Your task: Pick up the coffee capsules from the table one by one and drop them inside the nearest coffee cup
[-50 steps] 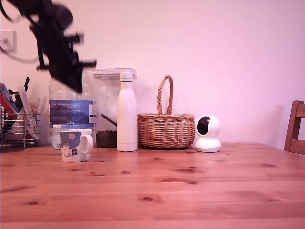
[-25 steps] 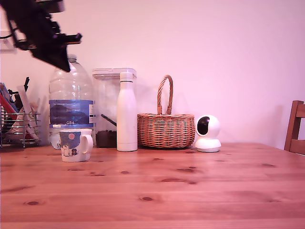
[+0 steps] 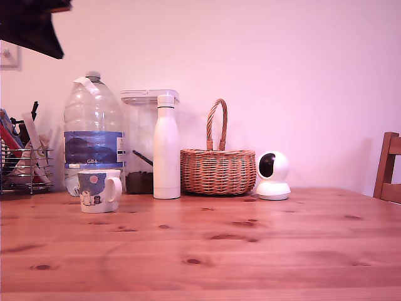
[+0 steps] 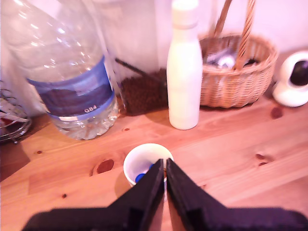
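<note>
The white coffee cup [image 3: 99, 190] with its blue-grey band stands on the pine table [image 3: 238, 251] at the exterior view's left. From above, in the wrist view, the cup [image 4: 144, 161] holds a blue capsule [image 4: 140, 177]. My gripper [image 4: 165, 164] hangs high over the cup, its dark fingers [image 4: 149, 190] pressed together with nothing between them. In the exterior view only a dark part of the arm [image 3: 31, 28] shows in the top left corner. No loose capsule shows on the table.
Behind the cup stand a large water bottle [image 3: 94, 135], a clear container [image 3: 141, 141] and a tall white bottle [image 3: 166, 147]. To the exterior view's right are a wicker basket [image 3: 218, 169], a small white camera [image 3: 273, 175] and a chair [image 3: 388, 166]. A wire rack [image 3: 22, 166] sits far left.
The arm has risen and swung toward the exterior view's top left, so that most of it is now out of that view. The cup has not moved.
</note>
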{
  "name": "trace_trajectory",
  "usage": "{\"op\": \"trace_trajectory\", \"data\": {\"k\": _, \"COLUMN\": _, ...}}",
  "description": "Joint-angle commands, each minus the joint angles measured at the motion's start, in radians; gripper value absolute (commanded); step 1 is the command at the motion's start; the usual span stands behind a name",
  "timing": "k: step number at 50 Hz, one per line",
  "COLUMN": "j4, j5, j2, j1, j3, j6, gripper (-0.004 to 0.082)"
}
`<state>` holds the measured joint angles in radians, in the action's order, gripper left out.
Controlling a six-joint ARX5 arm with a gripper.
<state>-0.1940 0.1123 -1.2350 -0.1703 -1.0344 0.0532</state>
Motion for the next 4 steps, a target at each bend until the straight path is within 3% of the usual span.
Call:
{"op": "trace_trajectory", "data": {"k": 1, "j4": 0.005, "j5": 0.004, "j2": 0.010, "j1": -0.002, "j3": 0.040, "j6": -0.018, "gripper": -0.0022}}
{"op": "trace_trajectory", "data": {"k": 4, "j4": -0.001, "j5": 0.004, "j2": 0.024, "j1": -0.002, "j3": 0.047, "j6": -0.027, "gripper": -0.0022}}
